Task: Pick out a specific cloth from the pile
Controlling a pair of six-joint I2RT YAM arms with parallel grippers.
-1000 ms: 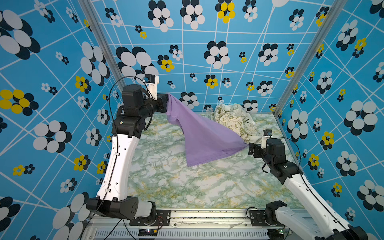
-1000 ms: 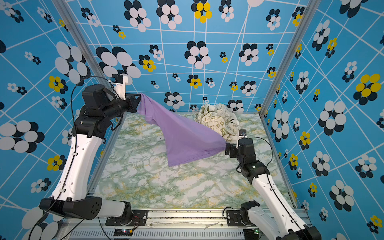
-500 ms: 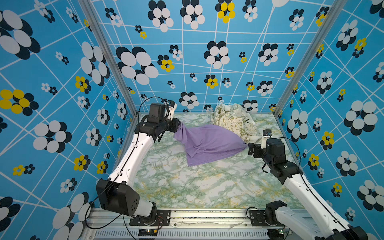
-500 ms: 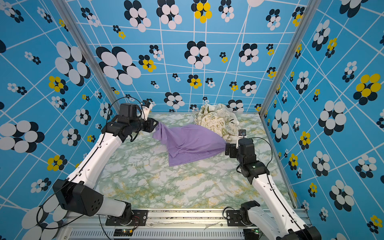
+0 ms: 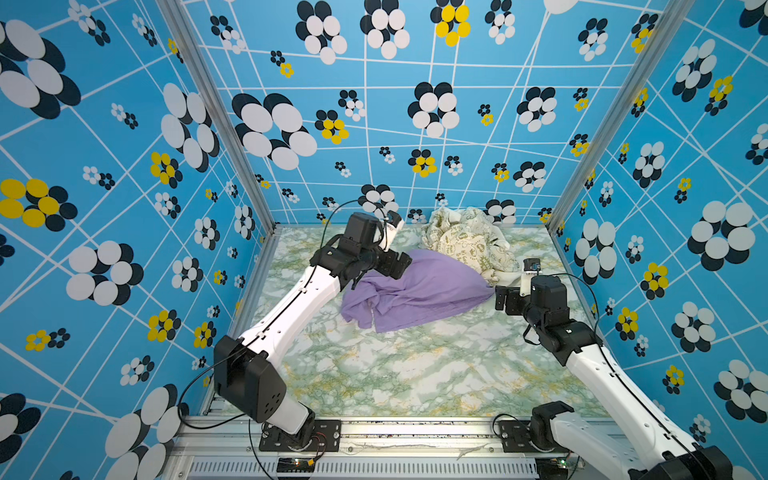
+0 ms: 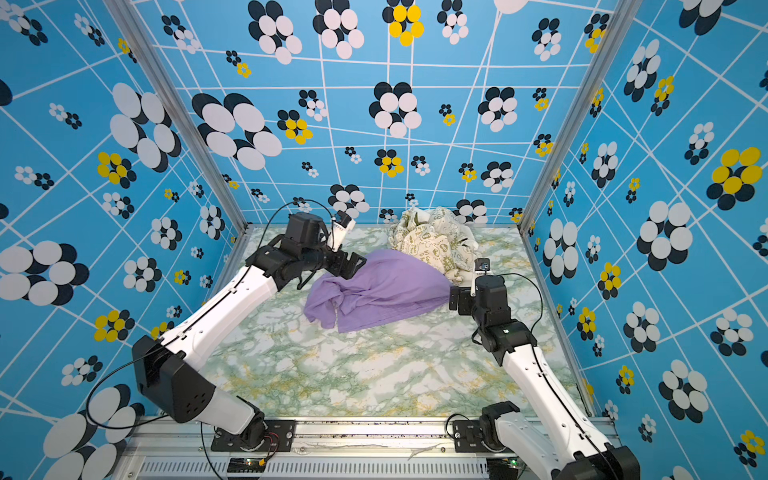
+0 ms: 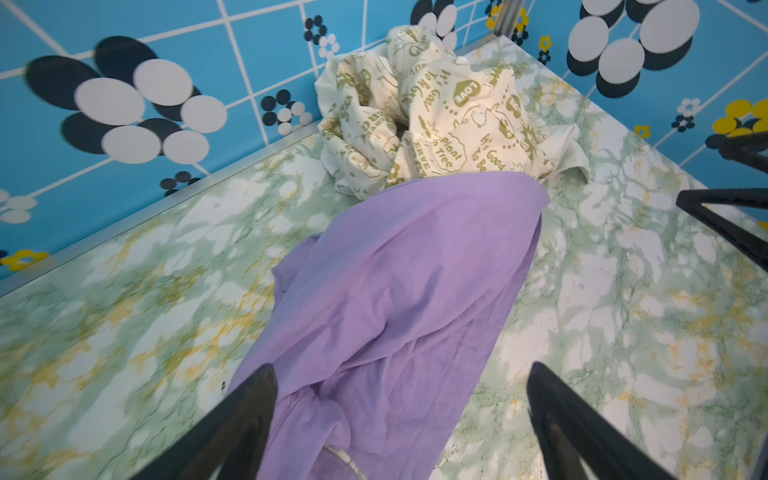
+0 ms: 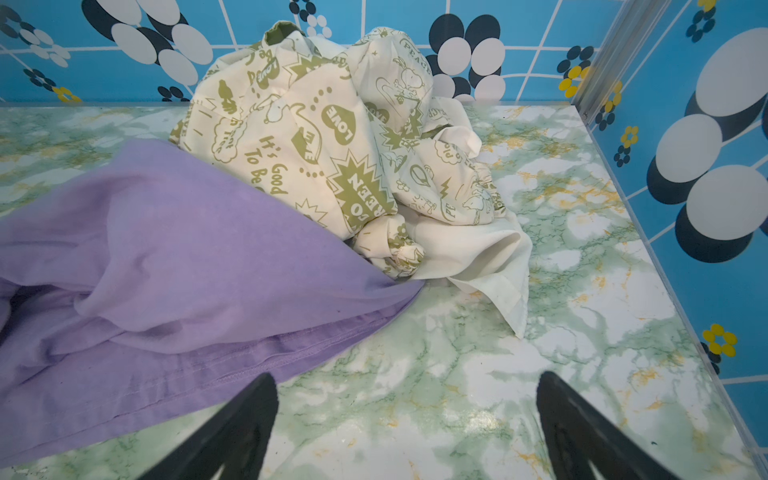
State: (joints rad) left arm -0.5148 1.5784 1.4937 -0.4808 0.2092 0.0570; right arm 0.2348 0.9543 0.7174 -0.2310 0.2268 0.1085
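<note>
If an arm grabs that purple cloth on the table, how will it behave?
Probably floppy: the purple cloth lies in soft crumpled folds, so it should drape from any pinch point. Likely light, since the fabric looks thin. Its edge rests against the cream pile, so pulling might tug that along.

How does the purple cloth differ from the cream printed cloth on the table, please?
The purple cloth is plain lavender; the cream cloth carries olive-green cartoons and words. The purple cloth lies loosely crumpled; the cream cloth is bunched into a mound at the back. Both rest on the table, touching.
</note>
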